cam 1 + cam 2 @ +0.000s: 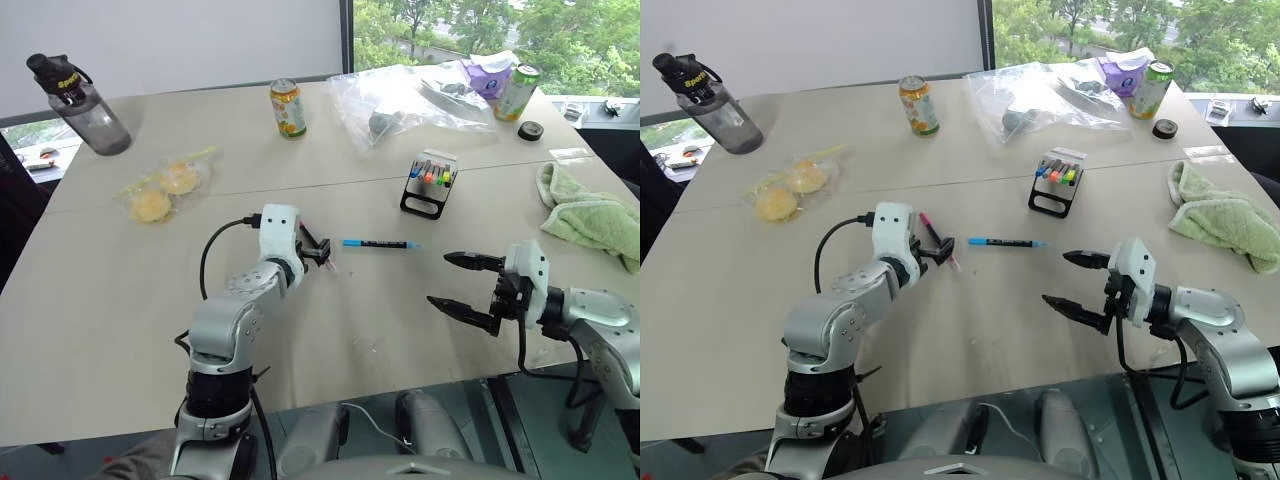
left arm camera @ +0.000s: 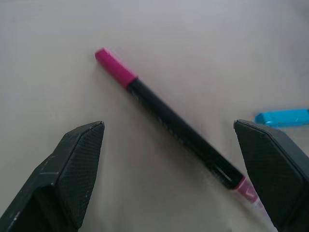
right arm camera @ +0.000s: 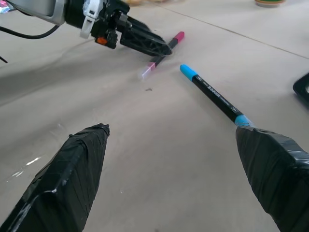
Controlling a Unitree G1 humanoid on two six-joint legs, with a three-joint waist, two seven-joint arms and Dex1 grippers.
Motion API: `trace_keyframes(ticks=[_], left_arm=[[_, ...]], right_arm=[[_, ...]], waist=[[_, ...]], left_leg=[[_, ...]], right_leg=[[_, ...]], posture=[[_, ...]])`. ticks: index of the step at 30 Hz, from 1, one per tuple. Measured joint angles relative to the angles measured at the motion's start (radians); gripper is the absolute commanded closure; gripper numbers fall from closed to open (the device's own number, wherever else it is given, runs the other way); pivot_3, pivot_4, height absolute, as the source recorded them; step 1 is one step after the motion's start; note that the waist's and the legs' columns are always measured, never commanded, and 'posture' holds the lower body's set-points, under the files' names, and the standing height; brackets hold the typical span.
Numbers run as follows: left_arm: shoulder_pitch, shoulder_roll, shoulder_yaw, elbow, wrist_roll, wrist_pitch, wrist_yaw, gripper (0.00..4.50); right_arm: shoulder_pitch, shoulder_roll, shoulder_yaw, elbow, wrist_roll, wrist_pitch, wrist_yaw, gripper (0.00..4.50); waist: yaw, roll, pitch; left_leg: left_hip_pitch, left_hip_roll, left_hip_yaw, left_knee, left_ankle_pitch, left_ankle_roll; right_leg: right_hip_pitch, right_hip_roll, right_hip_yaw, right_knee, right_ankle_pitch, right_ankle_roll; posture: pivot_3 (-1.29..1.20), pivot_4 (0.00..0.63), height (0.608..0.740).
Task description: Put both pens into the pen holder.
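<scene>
Nearest, the right claw [image 1: 458, 282] hangs over the bare beige matte worktop [image 1: 120, 320] with its tape-wrapped black fingers spread wide, holding nothing. The left claw [image 1: 940, 249], fingers equally wide, hovers over the slim dark-barrelled pen with a magenta cap [image 2: 170, 126], empty. Just beyond lies the dark pen with a bright blue cap [image 1: 376, 243], flat on the worktop. Farther back stands the small black wire pen holder [image 1: 428, 185] showing colourful marker ends, nothing between. Behind are a crinkled clear plastic bag [image 1: 400, 105], a drinks can [image 1: 288, 108] and a green terry towel [image 1: 590, 215].
</scene>
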Motion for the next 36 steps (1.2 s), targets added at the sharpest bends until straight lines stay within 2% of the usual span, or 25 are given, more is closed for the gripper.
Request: trace_keyframes(ticks=[11, 12, 13, 20, 21, 30, 36], left_arm=[[-0.061, -0.024, -0.023, 0.035, 0.071, 0.071, 0.021, 0.06], [-0.067, -0.021, -0.031, 0.035, 0.085, 0.085, 0.025, 0.57], [-0.069, -0.018, -0.036, 0.034, 0.097, 0.093, 0.031, 0.83], [-0.064, -0.028, -0.034, 0.011, 0.142, 0.127, 0.041, 4.06], [-0.063, -0.036, -0.026, 0.009, 0.147, 0.131, 0.043, 4.39], [-0.015, -0.051, 0.005, -0.031, 0.162, 0.099, 0.039, 4.39], [0.116, -0.069, 0.12, -0.074, 0.012, -0.146, -0.177, 4.39]], right_arm=[[0.027, -0.005, -0.022, -0.028, 0.012, 0.0, -0.011, 0.0], [0.028, -0.005, -0.028, -0.028, 0.021, 0.0, -0.009, 0.0], [0.028, -0.005, -0.032, -0.028, 0.028, 0.0, -0.002, 0.0], [0.026, -0.004, -0.036, -0.031, 0.075, 0.001, 0.019, 0.0], [0.026, -0.005, -0.036, -0.031, 0.075, 0.001, 0.02, 0.0], [0.017, -0.004, -0.033, -0.031, 0.073, 0.002, 0.011, 0.0], [-0.041, 0.061, -0.033, -0.037, 0.109, 0.066, -0.07, 0.0]], waist=[[-0.001, 0.0, 0.0], [-0.001, 0.0, -0.001], [-0.002, 0.0, -0.001], [-0.002, 0.0, -0.001], [-0.002, 0.0, -0.001], [-0.007, 0.0, -0.001], [-0.001, 0.0, -0.001]], left_leg=[[0.001, 0.0, 0.001, 0.0, 0.0, 0.0], [0.001, 0.0, 0.001, 0.0, 0.0, 0.0], [0.001, 0.0, 0.001, 0.0, 0.0, 0.0], [0.001, 0.0, 0.001, 0.0, 0.0, 0.0], [0.001, 0.0, 0.001, 0.0, 0.0, 0.0], [0.002, 0.0, 0.002, 0.0, 0.0, 0.0], [0.0, 0.0, 0.002, 0.001, 0.0, 0.0]], right_leg=[[0.0, 0.0, 0.0, 0.001, 0.0, 0.0], [0.0, 0.0, 0.001, 0.001, 0.0, 0.0], [0.0, 0.0, 0.001, 0.001, 0.0, 0.0], [0.0, 0.0, 0.001, 0.001, 0.0, 0.0], [0.0, 0.0, 0.001, 0.001, 0.0, 0.0], [0.0, 0.0, 0.002, 0.001, 0.0, 0.0], [0.0, 0.0, 0.001, 0.001, 0.0, 0.0]], posture=[[0.0, 0.15, 0.739], [0.0, 0.15, 0.739], [0.0, 0.15, 0.739], [0.0, 0.15, 0.739], [0.0, 0.15, 0.739], [0.0, 0.15, 0.739], [0.0, 0.15, 0.739]])
